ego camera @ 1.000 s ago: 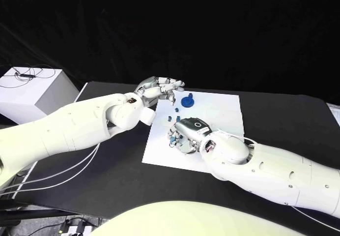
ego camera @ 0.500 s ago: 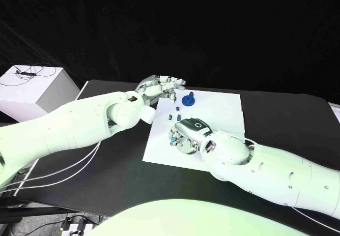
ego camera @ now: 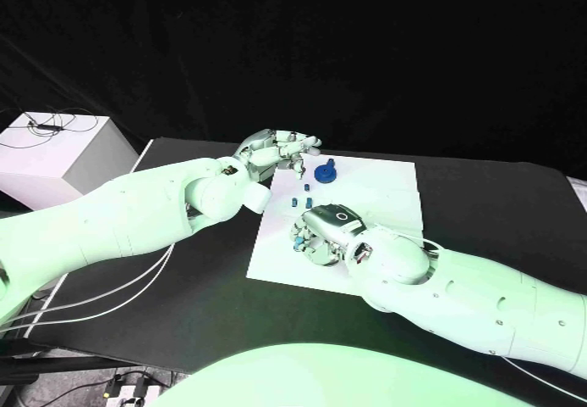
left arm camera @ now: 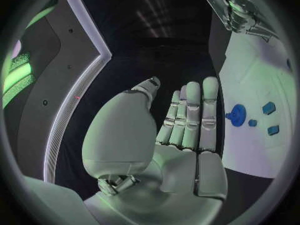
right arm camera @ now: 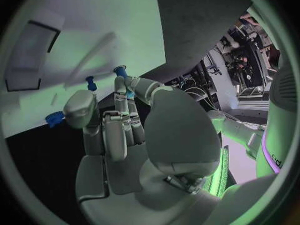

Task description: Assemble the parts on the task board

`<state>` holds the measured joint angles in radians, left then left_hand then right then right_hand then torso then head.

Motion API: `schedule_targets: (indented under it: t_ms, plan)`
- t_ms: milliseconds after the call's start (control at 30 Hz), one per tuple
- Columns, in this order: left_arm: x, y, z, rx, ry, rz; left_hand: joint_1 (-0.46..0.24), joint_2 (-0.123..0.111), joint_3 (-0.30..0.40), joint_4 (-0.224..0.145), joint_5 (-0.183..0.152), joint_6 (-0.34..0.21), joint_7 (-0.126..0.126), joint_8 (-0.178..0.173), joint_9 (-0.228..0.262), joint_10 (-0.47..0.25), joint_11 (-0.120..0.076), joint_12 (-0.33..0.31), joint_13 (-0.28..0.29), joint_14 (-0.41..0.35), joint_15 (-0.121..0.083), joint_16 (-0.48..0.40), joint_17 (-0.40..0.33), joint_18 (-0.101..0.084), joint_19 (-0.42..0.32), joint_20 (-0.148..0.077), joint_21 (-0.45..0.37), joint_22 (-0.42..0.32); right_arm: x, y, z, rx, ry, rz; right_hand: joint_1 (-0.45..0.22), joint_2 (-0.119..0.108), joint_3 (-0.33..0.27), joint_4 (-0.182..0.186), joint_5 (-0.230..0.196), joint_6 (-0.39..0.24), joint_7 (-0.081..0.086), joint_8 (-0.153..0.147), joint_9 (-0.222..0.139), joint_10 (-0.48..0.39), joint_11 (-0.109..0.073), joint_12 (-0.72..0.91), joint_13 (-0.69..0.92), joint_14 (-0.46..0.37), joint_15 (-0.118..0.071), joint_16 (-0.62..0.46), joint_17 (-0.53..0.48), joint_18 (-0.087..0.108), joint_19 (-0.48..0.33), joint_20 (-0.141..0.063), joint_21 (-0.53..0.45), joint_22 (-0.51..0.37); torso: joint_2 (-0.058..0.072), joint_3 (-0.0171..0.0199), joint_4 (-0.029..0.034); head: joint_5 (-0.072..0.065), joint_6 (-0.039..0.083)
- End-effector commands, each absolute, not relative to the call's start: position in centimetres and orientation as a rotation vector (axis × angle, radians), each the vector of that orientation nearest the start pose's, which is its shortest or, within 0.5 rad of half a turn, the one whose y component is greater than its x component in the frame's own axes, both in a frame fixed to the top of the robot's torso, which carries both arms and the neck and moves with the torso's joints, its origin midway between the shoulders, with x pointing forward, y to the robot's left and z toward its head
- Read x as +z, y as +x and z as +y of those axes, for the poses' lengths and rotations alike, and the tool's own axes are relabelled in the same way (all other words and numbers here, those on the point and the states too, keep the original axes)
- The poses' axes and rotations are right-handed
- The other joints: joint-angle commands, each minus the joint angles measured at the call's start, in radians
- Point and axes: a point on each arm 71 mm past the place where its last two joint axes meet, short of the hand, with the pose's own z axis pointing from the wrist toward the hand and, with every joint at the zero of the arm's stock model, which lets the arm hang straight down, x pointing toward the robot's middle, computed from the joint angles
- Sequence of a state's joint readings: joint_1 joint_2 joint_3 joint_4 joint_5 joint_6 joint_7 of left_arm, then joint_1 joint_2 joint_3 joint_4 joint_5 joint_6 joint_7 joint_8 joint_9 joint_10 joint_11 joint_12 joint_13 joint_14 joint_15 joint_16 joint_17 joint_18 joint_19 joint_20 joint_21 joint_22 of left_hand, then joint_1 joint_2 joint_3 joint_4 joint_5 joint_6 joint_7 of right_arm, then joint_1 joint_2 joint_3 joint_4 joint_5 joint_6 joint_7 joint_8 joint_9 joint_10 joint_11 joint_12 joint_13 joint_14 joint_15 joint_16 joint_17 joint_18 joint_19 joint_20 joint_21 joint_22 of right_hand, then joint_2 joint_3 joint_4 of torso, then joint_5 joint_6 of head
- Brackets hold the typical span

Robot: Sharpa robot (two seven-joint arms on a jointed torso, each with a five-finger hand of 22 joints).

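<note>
- Head view: white task board on the black table; round blue part near its far edge
- Right wrist view: right hand pinches a small blue peg, long axis toward the board
- Left wrist view: left hand flat, fingers straight, holding nothing

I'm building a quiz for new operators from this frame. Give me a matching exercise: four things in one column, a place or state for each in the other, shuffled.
Things:
1. left hand
2. right hand
3. round blue part
4. white box

Places or states:
A. off the black table, beside its edge
B. over the near half of the task board
C. fingers straight, holding nothing
D. on the board's far end

Pairs: 1-C, 2-B, 3-D, 4-A
</note>
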<state>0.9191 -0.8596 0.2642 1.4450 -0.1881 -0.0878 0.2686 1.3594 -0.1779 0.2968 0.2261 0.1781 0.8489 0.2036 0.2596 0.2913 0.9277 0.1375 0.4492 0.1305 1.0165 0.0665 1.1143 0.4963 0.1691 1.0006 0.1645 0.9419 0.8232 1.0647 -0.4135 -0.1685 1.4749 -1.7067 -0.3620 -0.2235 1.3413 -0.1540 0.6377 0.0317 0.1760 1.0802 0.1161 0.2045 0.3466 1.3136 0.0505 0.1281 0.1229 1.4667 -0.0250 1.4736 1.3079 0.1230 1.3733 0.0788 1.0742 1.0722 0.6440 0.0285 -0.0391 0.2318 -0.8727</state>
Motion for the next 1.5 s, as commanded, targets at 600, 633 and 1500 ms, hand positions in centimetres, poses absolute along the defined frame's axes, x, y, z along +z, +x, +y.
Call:
schedule_targets:
  t_ms: [600, 633, 1500]
  plan:
    - [-21.55, 48.46, 23.66, -1.643, -1.131, 1.517, 0.007, 0.003, -0.003, 0.004, -0.006, -0.007, 0.001, 0.006, 0.0, -0.008, 0.002, 0.002, 0.001, -0.007, 0.002, -0.003, 0.001, 0.007, 0.003, -0.001, 0.003, -0.001, -27.74, 40.23, -0.4, 0.822, -0.532, 1.718, -0.002, 0.012, 0.007, -0.002, 0.007, 0.006, 0.0, 0.046, 0.059, -0.001, -0.005, -0.008, 0.002, 0.055, -0.006, 0.006, 0.002, -0.013, 0.0, -0.009, 0.004, 0.0, -0.001, -0.0002, -0.0008, 0.005, 0.0]
    - [-21.55, 48.47, 23.66, -1.643, -1.131, 1.517, 0.007, 0.003, -0.003, 0.004, -0.006, -0.007, 0.001, 0.006, 0.0, -0.008, 0.002, 0.002, 0.001, -0.007, 0.002, -0.003, 0.001, 0.007, 0.003, -0.001, 0.003, -0.001, -27.73, 40.2, -0.44, 0.823, -0.531, 1.717, -0.002, 0.012, 0.007, -0.002, 0.007, 0.006, 0.0, 0.046, 0.059, -0.001, -0.005, -0.008, 0.002, 0.055, -0.006, 0.006, 0.002, -0.013, 0.0, -0.009, 0.004, 0.0, -0.001, 0.0001, -0.0003, 0.005, 0.0]
    - [-21.61, 48.49, 23.68, -1.644, -1.132, 1.523, 0.012, 0.005, -0.009, 0.008, -0.007, -0.009, 0.002, 0.009, 0.001, -0.011, 0.002, 0.005, 0.003, -0.008, 0.003, -0.003, 0.003, 0.007, 0.001, -0.001, 0.001, -0.003, -27.82, 39.98, -0.71, 0.831, -0.507, 1.718, -0.016, -0.002, 0.007, -0.012, 0.002, -0.027, 0.015, 0.038, 0.064, -0.032, 0.009, -0.035, -0.002, 0.053, 0.004, 0.003, -0.005, -0.01, -0.012, -0.003, -0.017, -0.017, -0.001, 0.0005, -0.0031, 0.007, 0.0]
